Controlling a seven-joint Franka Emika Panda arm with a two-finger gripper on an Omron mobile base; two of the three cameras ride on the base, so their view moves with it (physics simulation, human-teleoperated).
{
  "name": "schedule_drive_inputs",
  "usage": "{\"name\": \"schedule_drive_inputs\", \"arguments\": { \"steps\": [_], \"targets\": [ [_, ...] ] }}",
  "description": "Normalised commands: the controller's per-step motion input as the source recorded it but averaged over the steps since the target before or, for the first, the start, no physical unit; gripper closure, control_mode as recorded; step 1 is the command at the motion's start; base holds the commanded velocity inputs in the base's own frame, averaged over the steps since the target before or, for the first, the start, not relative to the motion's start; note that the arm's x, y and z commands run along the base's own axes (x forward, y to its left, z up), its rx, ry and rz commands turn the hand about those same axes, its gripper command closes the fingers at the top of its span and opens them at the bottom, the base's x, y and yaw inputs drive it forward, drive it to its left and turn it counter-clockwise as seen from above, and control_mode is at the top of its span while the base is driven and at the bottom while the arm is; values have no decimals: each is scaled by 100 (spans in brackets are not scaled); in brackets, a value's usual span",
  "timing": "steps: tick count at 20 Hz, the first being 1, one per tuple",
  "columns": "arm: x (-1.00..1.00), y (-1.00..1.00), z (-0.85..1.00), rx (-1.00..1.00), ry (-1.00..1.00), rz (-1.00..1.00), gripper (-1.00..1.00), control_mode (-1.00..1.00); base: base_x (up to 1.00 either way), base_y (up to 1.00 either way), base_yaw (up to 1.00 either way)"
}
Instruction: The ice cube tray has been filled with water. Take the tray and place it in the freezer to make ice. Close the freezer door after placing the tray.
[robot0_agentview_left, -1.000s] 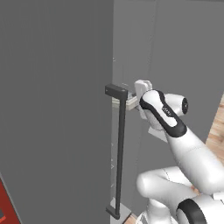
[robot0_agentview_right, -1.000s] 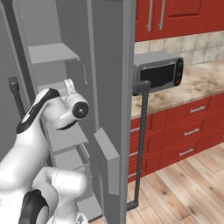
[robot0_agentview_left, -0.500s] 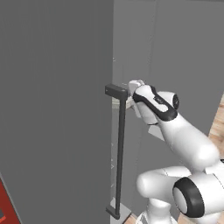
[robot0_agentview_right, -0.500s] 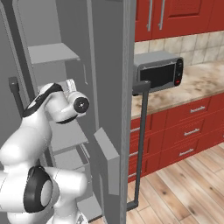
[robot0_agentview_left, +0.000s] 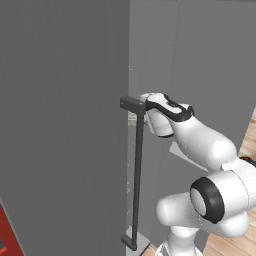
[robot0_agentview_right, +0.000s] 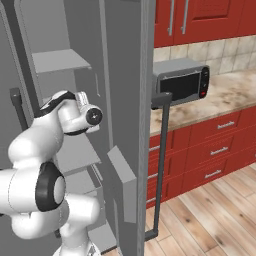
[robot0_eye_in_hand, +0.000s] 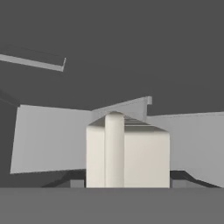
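The freezer (robot0_agentview_right: 75, 35) stands open, its pale shelves (robot0_agentview_right: 55, 60) in sight. The freezer door (robot0_agentview_right: 142, 100) is swung out, edge-on in the right base view, its dark bar handle (robot0_agentview_right: 162, 165) on the outer face. My gripper (robot0_agentview_left: 150, 107) reaches into the compartment at mid height, just past the other door's handle (robot0_agentview_left: 137, 175). In the hand view my gripper (robot0_eye_in_hand: 127, 181) is shut on the ice cube tray (robot0_eye_in_hand: 127, 153), an off-white block seen end-on, with a shelf (robot0_eye_in_hand: 52, 138) right behind it. The fingertips are hidden by the tray.
The shut grey door (robot0_agentview_left: 60, 125) fills the left side. A door bin (robot0_agentview_right: 122, 185) juts from the open door's inner face, close to my arm. Beyond that door are a microwave (robot0_agentview_right: 182, 82) on a stone counter (robot0_agentview_right: 230, 95), red drawers (robot0_agentview_right: 215, 150) and wood floor (robot0_agentview_right: 215, 215).
The hand has pushed a little deeper into the freezer and the elbow has swung higher in both base views. The doors have not moved.
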Motion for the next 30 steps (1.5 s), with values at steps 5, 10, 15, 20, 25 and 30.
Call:
{"name": "schedule_drive_inputs", "arguments": {
  "steps": [5, 10, 15, 20, 25, 30],
  "targets": [
    [39, 15, -27, -4, 0, 0, 100, -100, 0, 0, 0],
    [37, 20, -37, -6, 1, 0, 100, -100, 0, 0, 0],
    [28, 57, -59, -10, 6, 0, 100, -100, 0, 0, 0],
    [30, 54, -36, -8, 7, 0, 100, -100, 0, 0, 0],
    [16, 37, -4, -3, 14, 0, -100, -100, 0, 0, 0],
    [1, 4, 32, 0, 8, 0, -100, -100, 0, 0, 0]
  ]
}}
